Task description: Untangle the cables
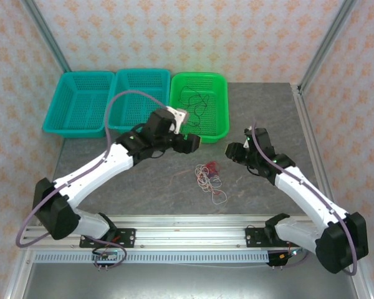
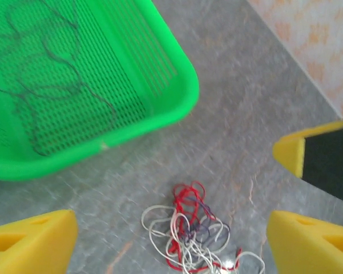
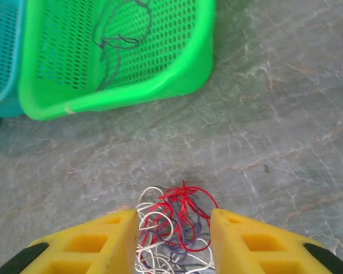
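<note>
Top view, room: your grey marbled table (image 1: 262, 118) stands between patterned walls (image 1: 193, 31).
Top view, far edge: two teal baskets (image 1: 87, 73) on the left, a green basket (image 1: 198, 75) to their right.
Top view, cables (image 1: 209, 177): a red-and-white tangle mid-table, between your arms.
Left wrist: your left gripper (image 2: 171, 228) is spread wide and empty above the tangle; a dark cable (image 2: 46, 74) lies in the green basket.
Right wrist: your right gripper (image 3: 172, 228) is partly parted and holds nothing.
</note>
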Robot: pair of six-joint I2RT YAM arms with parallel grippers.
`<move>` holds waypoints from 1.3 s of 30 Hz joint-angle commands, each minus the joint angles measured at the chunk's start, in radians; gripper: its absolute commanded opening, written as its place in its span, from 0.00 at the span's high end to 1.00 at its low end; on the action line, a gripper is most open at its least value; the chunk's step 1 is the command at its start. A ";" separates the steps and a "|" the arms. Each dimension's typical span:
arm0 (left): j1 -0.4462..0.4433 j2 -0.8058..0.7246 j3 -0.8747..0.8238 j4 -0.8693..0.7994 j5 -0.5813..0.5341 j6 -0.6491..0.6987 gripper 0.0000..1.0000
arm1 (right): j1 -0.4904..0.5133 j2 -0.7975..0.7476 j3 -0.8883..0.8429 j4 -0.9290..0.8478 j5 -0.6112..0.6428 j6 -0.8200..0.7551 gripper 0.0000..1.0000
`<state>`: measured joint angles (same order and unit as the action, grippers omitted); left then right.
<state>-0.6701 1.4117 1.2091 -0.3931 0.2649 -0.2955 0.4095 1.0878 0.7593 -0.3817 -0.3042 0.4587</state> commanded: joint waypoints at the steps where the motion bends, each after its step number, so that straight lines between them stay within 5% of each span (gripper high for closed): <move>1: -0.012 0.042 -0.059 0.040 0.034 -0.133 0.20 | 0.008 0.086 0.012 -0.082 -0.032 0.075 0.64; 9: -0.025 0.231 -0.079 0.093 0.138 -0.234 0.42 | 0.127 0.274 -0.036 0.117 -0.182 0.336 0.77; 15: -0.042 0.328 -0.053 0.126 0.171 -0.275 0.45 | 0.130 0.272 0.009 0.030 -0.004 0.178 0.77; 21: -0.045 0.395 -0.046 0.147 0.176 -0.287 0.58 | 0.129 0.347 0.059 0.047 -0.063 0.093 0.81; 32: -0.045 0.441 -0.072 0.153 0.168 -0.300 0.65 | 0.131 0.466 0.099 0.080 -0.118 0.039 0.82; 39: -0.045 0.480 -0.071 0.157 0.170 -0.295 0.73 | 0.130 0.453 0.095 0.085 -0.091 0.020 1.00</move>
<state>-0.7120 1.8633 1.1378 -0.2470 0.4351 -0.5797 0.5381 1.5513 0.8326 -0.2985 -0.4084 0.5011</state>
